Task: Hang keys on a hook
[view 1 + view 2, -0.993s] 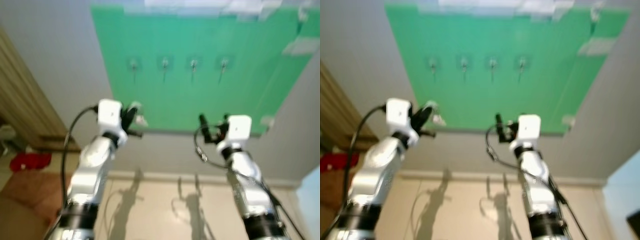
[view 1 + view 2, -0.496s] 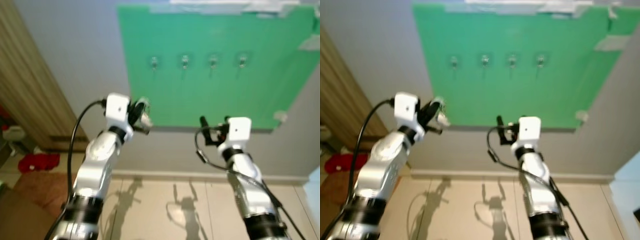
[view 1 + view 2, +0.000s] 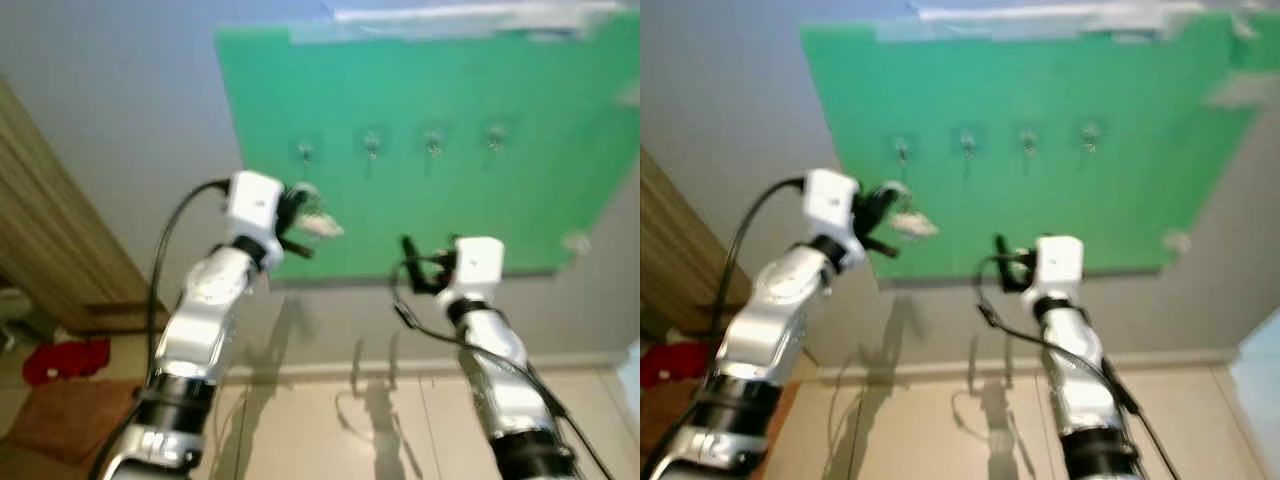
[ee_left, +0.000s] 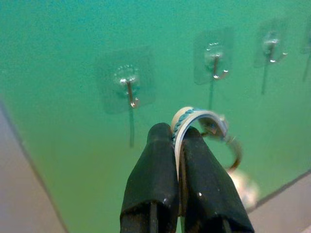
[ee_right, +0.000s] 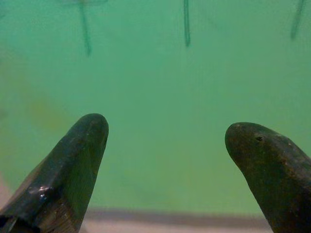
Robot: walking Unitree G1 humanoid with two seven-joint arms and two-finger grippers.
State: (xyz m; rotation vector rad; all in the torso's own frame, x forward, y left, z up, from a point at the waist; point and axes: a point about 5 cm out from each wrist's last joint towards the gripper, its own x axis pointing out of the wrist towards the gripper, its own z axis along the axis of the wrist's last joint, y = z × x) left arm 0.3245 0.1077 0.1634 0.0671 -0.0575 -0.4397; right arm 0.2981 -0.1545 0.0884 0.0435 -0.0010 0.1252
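Left wrist view: left gripper (image 4: pixel 178 138) pinched tight on keys' (image 4: pixel 214 128) strap, ring dangling w/ keys just below and beside nearest hook (image 4: pixel 130 92). Right gripper (image 5: pixel 165 141) spread wide, holding nothing, facing green board (image 3: pixel 450 210) w/ hook row.

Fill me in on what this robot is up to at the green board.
The left gripper is shut on a key ring and raised toward the green board, close to the leftmost of four small hooks. The keys are not on any hook yet. The right gripper is open and holds nothing, lower in front of the board.
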